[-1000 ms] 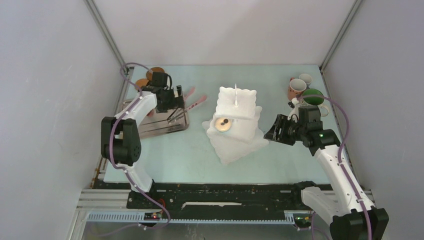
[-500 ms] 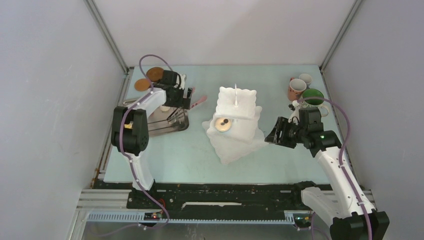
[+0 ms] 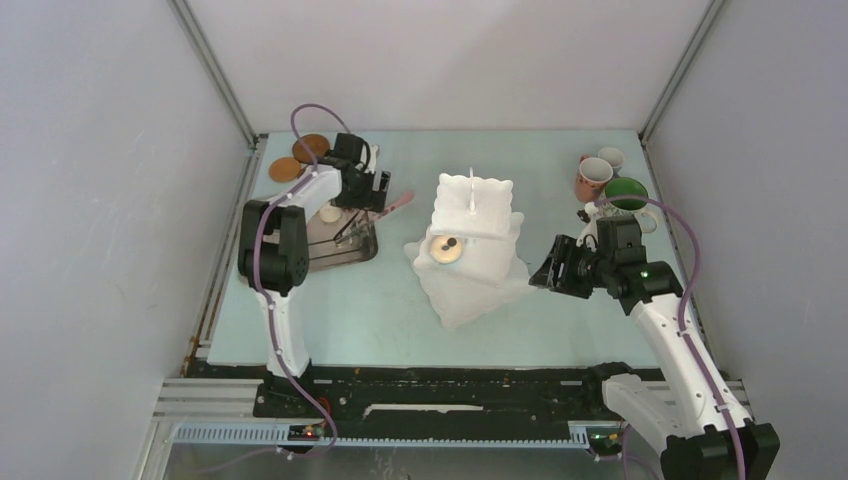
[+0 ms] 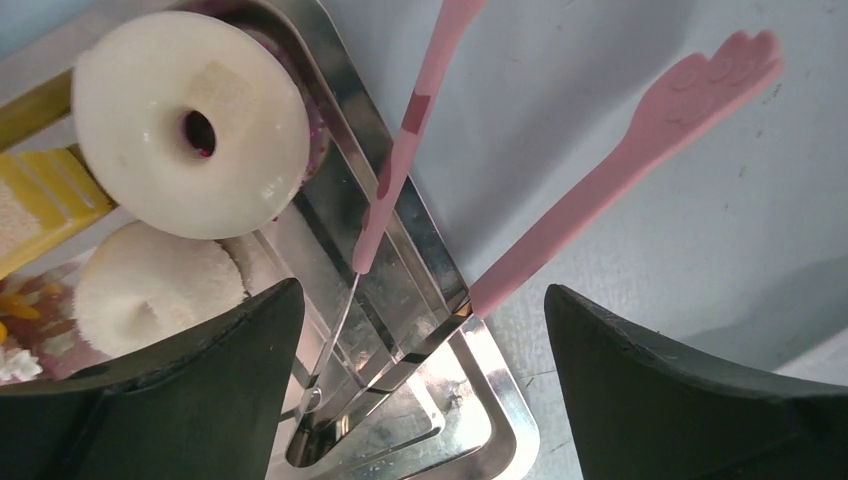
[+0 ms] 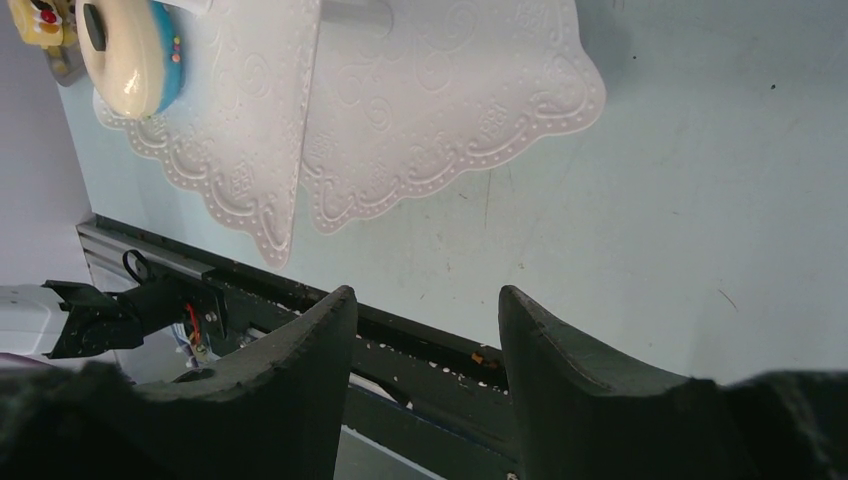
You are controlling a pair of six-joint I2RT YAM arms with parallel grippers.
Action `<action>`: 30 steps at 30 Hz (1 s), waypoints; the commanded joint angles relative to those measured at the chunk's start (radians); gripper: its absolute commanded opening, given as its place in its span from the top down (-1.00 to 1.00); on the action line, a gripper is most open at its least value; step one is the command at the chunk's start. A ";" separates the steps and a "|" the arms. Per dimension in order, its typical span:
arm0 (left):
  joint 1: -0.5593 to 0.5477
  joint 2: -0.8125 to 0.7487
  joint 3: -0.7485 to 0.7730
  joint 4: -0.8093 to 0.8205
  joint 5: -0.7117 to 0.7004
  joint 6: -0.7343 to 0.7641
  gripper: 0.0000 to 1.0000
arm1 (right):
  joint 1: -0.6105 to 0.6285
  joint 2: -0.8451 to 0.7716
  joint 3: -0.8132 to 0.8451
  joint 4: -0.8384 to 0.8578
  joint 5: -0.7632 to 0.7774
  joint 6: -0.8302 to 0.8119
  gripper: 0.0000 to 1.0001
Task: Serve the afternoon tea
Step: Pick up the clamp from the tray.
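The white three-tier stand [image 3: 470,240] stands mid-table with one small donut [image 3: 445,248] on its middle tier. In the right wrist view the stand [image 5: 450,110] and that donut [image 5: 130,55] lie ahead of my right gripper [image 5: 425,300] [image 3: 550,268], which is open and empty, just right of the stand. My left gripper [image 3: 372,192] is open over the tray's far right corner. In the left wrist view it [image 4: 425,330] straddles the pink tongs [image 4: 560,230], not touching them. Two white donuts [image 4: 190,125] and a yellow cake [image 4: 40,195] lie in the tray.
The grey metal tray [image 3: 345,250] sits at the left, its rim also in the left wrist view [image 4: 500,390]. Two brown coasters [image 3: 311,147] lie at the back left. The pink mug [image 3: 592,178], small pale mug [image 3: 611,158] and green-inside mug [image 3: 628,195] stand at the back right.
My left arm has moved a little back and right, lowering its gripper over the tongs. My right gripper has barely moved.
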 commanded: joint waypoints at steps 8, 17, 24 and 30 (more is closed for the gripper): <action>-0.032 0.083 0.103 -0.138 -0.048 -0.050 -0.73 | 0.011 -0.025 0.043 0.003 0.010 0.008 -0.14; -0.058 0.053 0.064 -0.131 -0.106 -0.125 -0.36 | 0.012 -0.034 0.043 -0.010 0.013 0.000 -0.14; -0.093 0.003 0.052 -0.110 -0.183 -0.136 -0.13 | 0.012 -0.052 0.030 -0.018 0.011 -0.009 -0.14; -0.099 -0.024 0.044 -0.110 -0.205 -0.136 0.08 | 0.009 -0.071 0.018 -0.020 0.010 -0.012 -0.14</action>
